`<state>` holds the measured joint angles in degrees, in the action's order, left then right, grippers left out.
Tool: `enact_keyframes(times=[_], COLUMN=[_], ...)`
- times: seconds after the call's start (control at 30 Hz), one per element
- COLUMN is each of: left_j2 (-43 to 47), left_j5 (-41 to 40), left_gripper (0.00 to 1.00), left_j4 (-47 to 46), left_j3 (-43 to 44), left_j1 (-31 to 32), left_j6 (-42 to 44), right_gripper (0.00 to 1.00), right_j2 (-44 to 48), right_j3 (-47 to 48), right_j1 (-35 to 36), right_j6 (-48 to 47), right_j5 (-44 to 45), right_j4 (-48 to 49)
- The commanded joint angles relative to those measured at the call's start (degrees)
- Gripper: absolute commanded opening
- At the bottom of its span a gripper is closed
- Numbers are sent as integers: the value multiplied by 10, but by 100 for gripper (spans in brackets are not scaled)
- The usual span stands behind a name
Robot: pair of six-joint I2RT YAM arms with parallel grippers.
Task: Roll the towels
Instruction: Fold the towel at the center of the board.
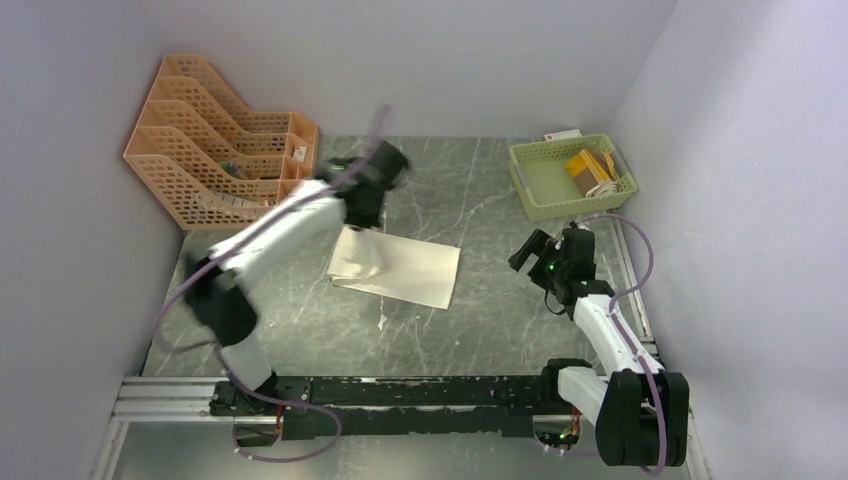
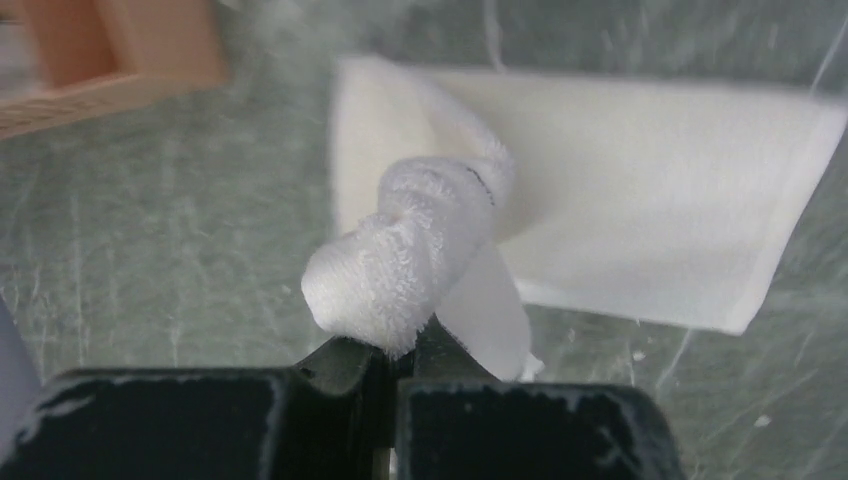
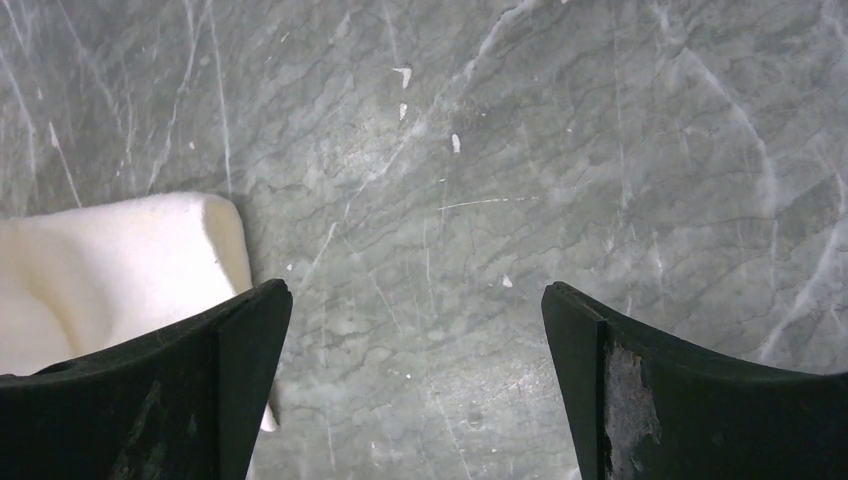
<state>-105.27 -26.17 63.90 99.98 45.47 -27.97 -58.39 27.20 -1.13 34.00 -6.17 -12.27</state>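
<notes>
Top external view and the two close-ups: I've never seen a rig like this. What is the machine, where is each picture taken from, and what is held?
Two robot arms are bolted at the near edge of a grey table. The wide picture looks down from above and behind them; each close-up comes from a camera on one wrist, past its own fingers. A cream-white towel lies mostly flat in the middle. The left gripper is shut on one bunched corner of it. The right gripper hangs open, holding nothing. At the back stand an orange file rack and a green basket.
</notes>
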Motion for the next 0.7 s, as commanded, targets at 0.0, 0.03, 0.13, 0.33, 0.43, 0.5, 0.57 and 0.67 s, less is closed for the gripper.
enact_keyframes(times=[0.0,0.03,0.13,0.33,0.43,0.5,0.57,0.67], left_j2=[190,213,261,277,251,224,196,159], left_j5=[79,94,137,192,194,201,221,245], left_gripper=[7,7,7,7,7,7,7,7], left_j4=[-140,-152,-174,-221,-219,-210,-200,-195], left_j3=[-115,-137,-172,-198,-182,-160,-137,-116], left_j1=[-123,-147,-194,-199,-199,-199,-198,-188], left_j6=[128,157,240,348,370,373,368,359], right_gripper=[100,100,100,100,100,100,100,100], right_j2=[-7,-8,-12,-12,-6,-1,0,-2], right_j3=[-4,-4,-2,0,0,-2,-5,-8], right_j1=[-5,-5,-5,-6,-6,-6,-5,-6], right_j6=[-14,-16,-20,-23,-27,-29,-31,-33], right_j5=[-26,-29,-34,-40,-39,-38,-35,-37], right_j4=[12,12,12,7,0,-4,-6,-6])
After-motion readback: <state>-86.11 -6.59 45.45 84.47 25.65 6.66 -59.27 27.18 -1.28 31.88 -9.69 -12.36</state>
